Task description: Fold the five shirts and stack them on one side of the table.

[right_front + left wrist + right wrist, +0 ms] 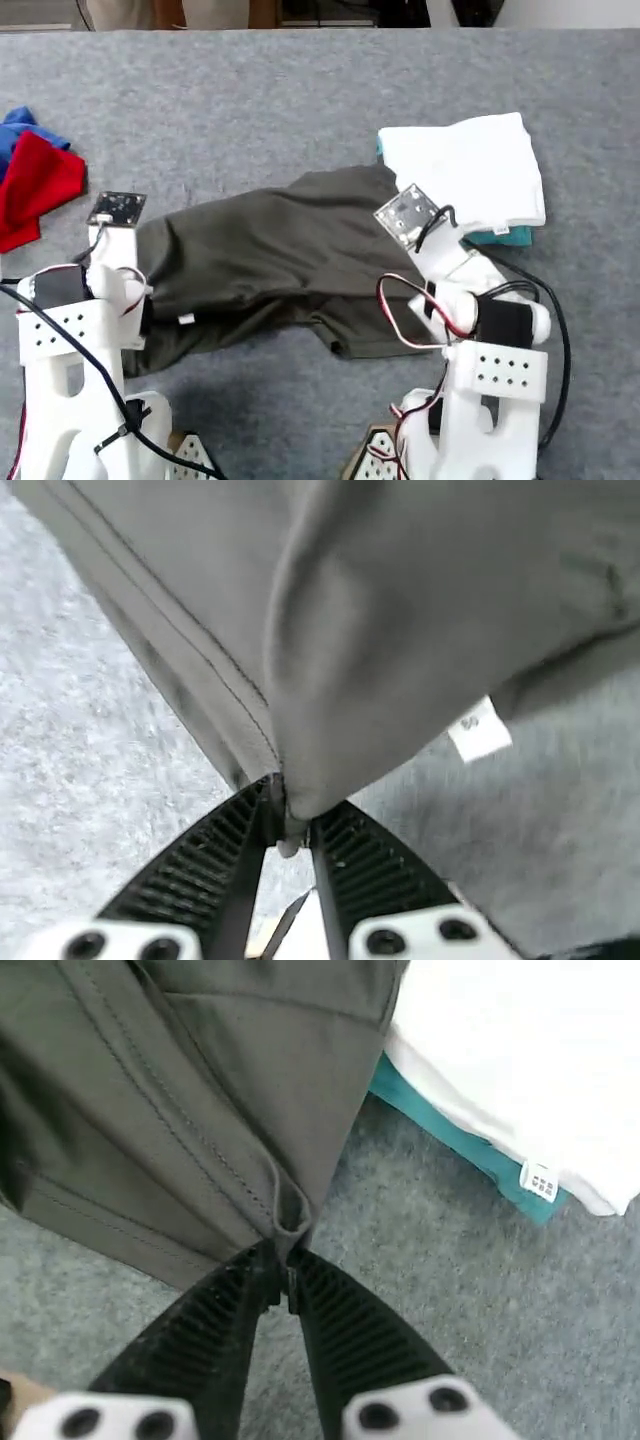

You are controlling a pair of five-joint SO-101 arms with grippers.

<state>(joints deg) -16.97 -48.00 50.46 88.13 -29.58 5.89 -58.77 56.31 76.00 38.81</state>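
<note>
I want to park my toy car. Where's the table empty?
Bare: the far strip of table between the red shirt and the white shirt, and the gap between the arm bases. Crowded: the middle, where the left gripper and right gripper pinch the olive shirt.

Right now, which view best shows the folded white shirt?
The high view: nearly the whole white shirt lies folded on a teal shirt. The right wrist view catches one corner of the white shirt; the left wrist view faces the olive shirt.
</note>
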